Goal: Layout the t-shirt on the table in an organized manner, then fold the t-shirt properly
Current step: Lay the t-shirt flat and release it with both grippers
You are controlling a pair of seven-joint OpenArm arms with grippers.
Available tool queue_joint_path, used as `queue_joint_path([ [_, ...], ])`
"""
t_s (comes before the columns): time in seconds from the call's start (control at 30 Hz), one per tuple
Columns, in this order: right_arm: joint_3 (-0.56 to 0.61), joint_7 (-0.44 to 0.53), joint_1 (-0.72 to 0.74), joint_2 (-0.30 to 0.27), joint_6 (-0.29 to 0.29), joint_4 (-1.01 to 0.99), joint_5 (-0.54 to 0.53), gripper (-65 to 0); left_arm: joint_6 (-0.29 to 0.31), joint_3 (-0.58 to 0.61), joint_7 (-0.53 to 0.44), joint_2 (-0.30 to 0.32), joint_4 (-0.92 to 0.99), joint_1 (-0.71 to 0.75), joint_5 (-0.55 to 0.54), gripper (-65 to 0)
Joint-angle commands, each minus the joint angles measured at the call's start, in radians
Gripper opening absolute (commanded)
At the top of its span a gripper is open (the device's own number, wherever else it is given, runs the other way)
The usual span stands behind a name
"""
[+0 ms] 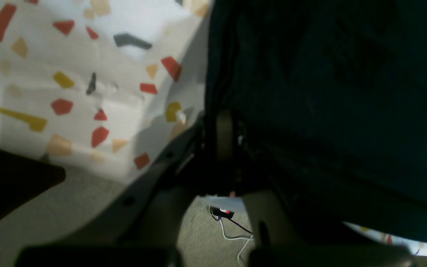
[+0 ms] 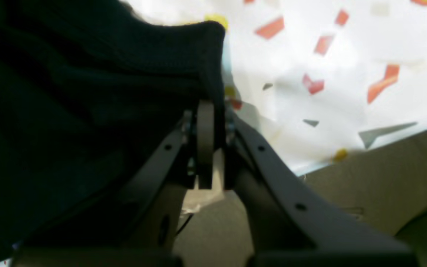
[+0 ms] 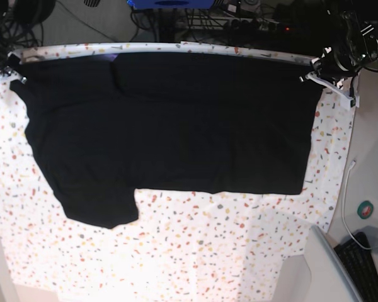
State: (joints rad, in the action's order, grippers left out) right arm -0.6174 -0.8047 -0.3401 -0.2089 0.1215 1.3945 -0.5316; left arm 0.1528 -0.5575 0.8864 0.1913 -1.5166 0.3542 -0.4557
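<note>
The black t-shirt (image 3: 164, 126) is spread wide across the far half of the speckled table (image 3: 208, 251), with one sleeve (image 3: 101, 207) pointing toward the near side. My left gripper (image 3: 315, 68) is shut on the shirt's far right corner; the left wrist view shows its fingers (image 1: 222, 133) pinching the dark cloth (image 1: 328, 92) by the table's edge. My right gripper (image 3: 16, 68) is shut on the far left corner; the right wrist view shows its fingers (image 2: 205, 137) clamped on the cloth's hem (image 2: 87, 92). The neck label is hidden.
A plain grey surface (image 3: 324, 270) and a black keyboard (image 3: 364, 264) lie at the near right. A white cable (image 3: 346, 189) and a round green item (image 3: 367, 209) lie on the floor to the right. Cables and equipment (image 3: 239, 19) crowd the space beyond the far edge.
</note>
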Motion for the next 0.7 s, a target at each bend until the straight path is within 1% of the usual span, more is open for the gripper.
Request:
queue_joint_path([
  [0.0, -0.012, 0.023, -0.011, -0.011, -0.012, 0.03, 0.014, -65.0, -0.017, -0.012, -0.022, 0.023, -0.02, 0.001, 0.016, -65.0],
  [0.1, -0.012, 0.023, -0.02, -0.004, -0.013, 0.052, 0.014, -65.0, -0.017, -0.016, -0.017, 0.023, -0.02, 0.006, 0.016, -65.0],
  [0.13, -0.012, 0.021, -0.02, -0.001, -0.013, 0.055, 0.014, -65.0, -0.017, -0.017, 0.003, 0.024, -0.02, 0.009, 0.016, -65.0],
  [0.17, -0.012, 0.021, -0.021, -0.001, -0.013, 0.055, 0.014, -65.0, -0.017, -0.017, 0.017, 0.026, -0.022, 0.009, 0.016, -59.6],
  [0.2, -0.016, 0.018, -0.021, 0.001, -0.013, 0.055, 0.014, -65.0, -0.017, -0.019, 0.03, 0.026, -0.025, 0.009, 0.016, -49.5],
  [0.23, -0.039, 0.008, -0.023, 0.002, -0.013, 0.055, 0.014, -57.5, -0.017, -0.022, 0.037, 0.026, -0.035, 0.013, 0.016, -40.0],
  [0.27, -0.071, -0.009, -0.023, 0.015, -0.01, 0.055, 0.014, -48.3, -0.017, -0.037, 0.043, 0.023, -0.055, 0.016, 0.016, -30.6],
  [0.33, -0.128, -0.029, -0.02, 0.035, -0.009, 0.067, 0.014, -34.8, -0.017, -0.071, 0.044, 0.017, -0.086, 0.035, 0.016, -19.3],
  [0.37, -0.154, -0.035, -0.02, 0.039, -0.009, 0.085, 0.014, -29.4, -0.017, -0.091, 0.043, 0.01, -0.103, 0.041, 0.016, -16.0],
  [0.4, -0.172, -0.038, -0.023, 0.049, -0.009, 0.11, 0.014, -25.7, -0.017, -0.118, 0.043, 0.007, -0.124, 0.042, 0.016, -14.6],
  [0.43, -0.181, -0.04, -0.026, 0.056, -0.009, 0.131, 0.014, -24.0, -0.017, -0.146, 0.043, 0.006, -0.14, 0.044, 0.016, -15.1],
  [0.5, -0.181, -0.055, -0.046, 0.061, -0.007, 0.184, 0.014, -23.9, -0.017, -0.201, 0.043, 0.006, -0.149, 0.039, 0.016, -16.5],
  [0.57, -0.175, -0.049, -0.053, 0.065, -0.007, 0.242, 0.014, -23.9, -0.017, -0.247, 0.041, 0.009, -0.149, 0.035, 0.018, -16.3],
  [0.63, -0.17, -0.048, -0.041, 0.064, -0.007, 0.285, 0.014, -23.9, -0.017, -0.286, 0.043, 0.021, -0.151, 0.009, 0.019, -16.3],
  [0.67, -0.157, -0.04, -0.007, 0.059, -0.007, 0.293, 0.014, -23.6, -0.017, -0.296, 0.043, 0.026, -0.144, 0.001, 0.016, -16.5],
])
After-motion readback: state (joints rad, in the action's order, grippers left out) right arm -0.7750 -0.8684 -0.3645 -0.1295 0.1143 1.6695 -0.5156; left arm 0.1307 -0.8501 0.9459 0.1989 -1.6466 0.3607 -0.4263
